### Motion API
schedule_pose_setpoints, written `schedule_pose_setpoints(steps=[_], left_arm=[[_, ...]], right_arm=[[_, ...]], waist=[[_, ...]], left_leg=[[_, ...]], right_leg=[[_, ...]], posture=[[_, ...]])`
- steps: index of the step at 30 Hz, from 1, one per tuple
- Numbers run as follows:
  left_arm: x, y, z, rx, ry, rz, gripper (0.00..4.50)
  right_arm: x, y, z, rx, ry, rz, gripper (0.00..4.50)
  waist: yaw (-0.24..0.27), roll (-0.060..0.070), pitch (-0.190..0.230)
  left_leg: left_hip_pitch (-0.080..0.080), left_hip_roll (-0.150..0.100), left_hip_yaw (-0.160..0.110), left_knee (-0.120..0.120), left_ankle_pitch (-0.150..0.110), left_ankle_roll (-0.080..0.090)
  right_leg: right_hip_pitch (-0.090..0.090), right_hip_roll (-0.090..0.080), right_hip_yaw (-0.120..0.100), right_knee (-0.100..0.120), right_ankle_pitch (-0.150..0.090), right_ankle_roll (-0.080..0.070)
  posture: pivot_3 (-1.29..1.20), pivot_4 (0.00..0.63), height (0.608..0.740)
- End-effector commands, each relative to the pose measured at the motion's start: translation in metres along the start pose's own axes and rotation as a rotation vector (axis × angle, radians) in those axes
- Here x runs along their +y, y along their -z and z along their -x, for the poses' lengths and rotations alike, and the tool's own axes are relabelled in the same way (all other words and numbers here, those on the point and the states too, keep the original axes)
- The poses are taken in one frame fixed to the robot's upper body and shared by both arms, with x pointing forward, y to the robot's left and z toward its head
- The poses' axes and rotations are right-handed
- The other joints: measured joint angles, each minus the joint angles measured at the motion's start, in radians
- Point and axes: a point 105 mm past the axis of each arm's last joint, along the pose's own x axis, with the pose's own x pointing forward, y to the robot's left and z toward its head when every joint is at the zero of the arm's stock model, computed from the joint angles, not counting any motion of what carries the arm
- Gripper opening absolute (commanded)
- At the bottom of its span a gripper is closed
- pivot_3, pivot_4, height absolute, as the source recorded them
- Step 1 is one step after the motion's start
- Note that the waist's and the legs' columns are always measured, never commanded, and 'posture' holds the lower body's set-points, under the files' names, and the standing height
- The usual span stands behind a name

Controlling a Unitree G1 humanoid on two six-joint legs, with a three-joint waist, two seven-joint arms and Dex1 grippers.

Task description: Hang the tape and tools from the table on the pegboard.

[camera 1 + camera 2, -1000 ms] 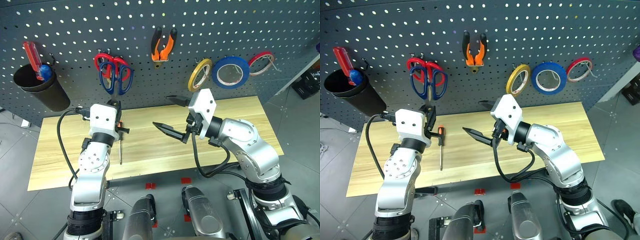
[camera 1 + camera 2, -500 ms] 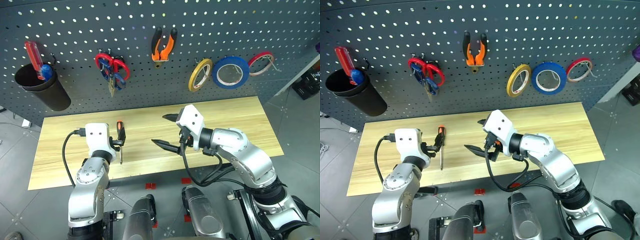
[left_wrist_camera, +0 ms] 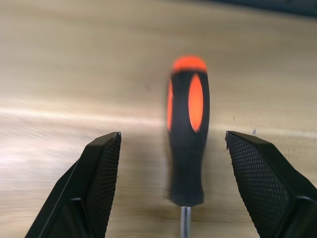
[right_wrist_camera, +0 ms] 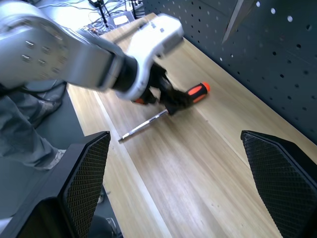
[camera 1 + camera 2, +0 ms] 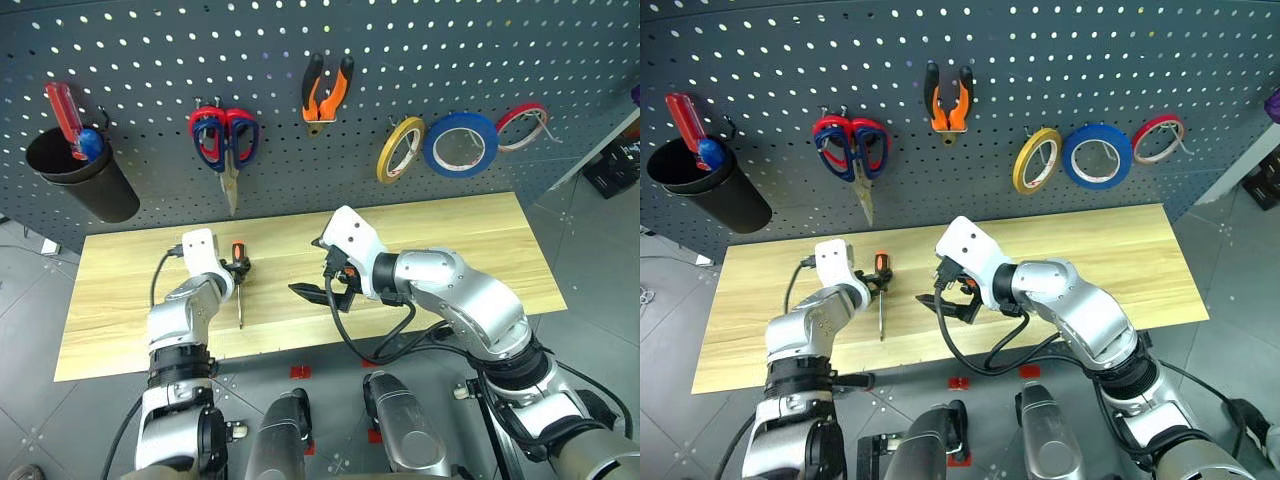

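Straddling screwdriver (image 3: 187, 134) | left end effector (image 3: 173, 144) spread | on table (image 5: 470, 240)

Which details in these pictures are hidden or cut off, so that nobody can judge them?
- Screwdriver: left wrist view, the lower edge cuts off its shaft and tip.
- Red-handled screwdriver: head views, its shaft is hidden inside the black cup.
- Left gripper: right wrist view, blurred, so contact with the handle cannot be judged.
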Motion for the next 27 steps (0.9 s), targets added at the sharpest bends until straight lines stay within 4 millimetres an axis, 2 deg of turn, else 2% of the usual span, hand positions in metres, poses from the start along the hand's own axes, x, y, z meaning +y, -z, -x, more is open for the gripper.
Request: schedule_pose_setpoints(steps=[1, 2, 4, 8, 12, 14, 17, 19, 22, 27], left_arm=[[0.006, 0.000, -0.005, 0.021, -0.002, -0.025, 3.54], [0.007, 0.002, -0.006, 0.032, -0.005, -0.042, 3.54], [0.011, 0.008, -0.007, 0.047, -0.019, -0.127, 3.16], [0.013, 0.014, -0.006, 0.044, -0.008, -0.233, 2.04], [0.013, 0.005, 0.013, -0.051, 0.042, -0.360, 0.82], [0.018, -0.002, 0.025, -0.098, 0.042, -0.351, 0.67], [0.026, -0.028, 0.059, -0.244, 0.041, -0.370, 0.67], [0.021, -0.047, 0.086, -0.360, 0.074, -0.370, 0.67], [0.001, -0.073, 0.128, -0.550, 0.155, -0.456, 0.67], [-0.023, -0.127, 0.197, -0.858, 0.119, -0.586, 0.67]], right_arm=[[0.009, -0.013, 0.004, -0.035, -0.033, 0.030, 4.50], [0.010, -0.014, 0.004, -0.034, -0.040, 0.029, 4.50], [0.012, -0.014, 0.005, -0.032, -0.050, 0.028, 4.50], [0.010, -0.012, 0.005, -0.028, -0.043, 0.026, 4.50], [0.001, -0.016, 0.009, -0.045, -0.014, 0.052, 4.50], [-0.001, -0.018, 0.011, -0.061, -0.010, 0.072, 4.50], [0.003, -0.031, 0.020, -0.176, -0.024, 0.171, 4.50], [0.007, -0.035, 0.026, -0.225, -0.057, 0.201, 4.50], [0.009, -0.042, 0.037, -0.283, -0.107, 0.185, 4.50], [0.000, -0.055, 0.048, -0.344, -0.125, 0.187, 4.50]], waist=[[0.000, 0.000, 0.000], [-0.001, 0.000, 0.000], [-0.001, 0.000, 0.000], [-0.001, 0.000, 0.000], [-0.006, 0.001, -0.001], [-0.008, 0.001, -0.001], [-0.008, 0.000, -0.001], [-0.007, 0.000, -0.001], [-0.001, 0.000, -0.006], [0.010, -0.005, -0.020]], left_leg=[[0.000, 0.000, 0.000, 0.000, 0.000, 0.000], [0.000, 0.000, 0.000, 0.000, 0.000, 0.000], [0.000, 0.000, 0.000, 0.000, 0.000, 0.000], [0.000, 0.000, 0.000, 0.000, 0.000, -0.001], [0.000, 0.000, 0.000, -0.001, 0.002, -0.003], [0.000, 0.000, 0.000, -0.001, 0.002, -0.004], [0.000, 0.000, 0.000, -0.001, 0.002, -0.004], [-0.001, 0.000, 0.000, -0.002, 0.002, -0.004], [-0.001, 0.000, 0.000, -0.002, 0.002, -0.005], [-0.001, -0.001, 0.000, -0.001, 0.002, -0.005]], right_leg=[[0.000, 0.000, 0.000, 0.000, 0.000, 0.000], [0.000, 0.000, 0.000, 0.000, 0.000, 0.000], [0.000, 0.000, 0.000, 0.000, 0.000, 0.000], [0.000, 0.000, 0.000, 0.000, 0.000, 0.000], [0.000, -0.001, 0.000, 0.000, 0.000, 0.000], [-0.001, -0.001, 0.001, 0.000, 0.000, 0.000], [-0.002, -0.001, 0.000, 0.000, 0.000, 0.000], [-0.002, -0.001, 0.000, 0.000, 0.000, 0.000], [-0.002, -0.002, 0.000, -0.001, 0.000, 0.000], [-0.001, -0.002, 0.000, -0.001, 0.000, 0.000]], posture=[[-0.34, 0.360, 0.740], [-0.34, 0.360, 0.740], [-0.35, 0.357, 0.740], [-0.34, 0.333, 0.740], [-0.35, 0.321, 0.740], [-0.35, 0.312, 0.740], [-0.34, 0.291, 0.740], [-0.33, 0.275, 0.740], [-0.31, 0.251, 0.740], [-0.26, 0.225, 0.740]])
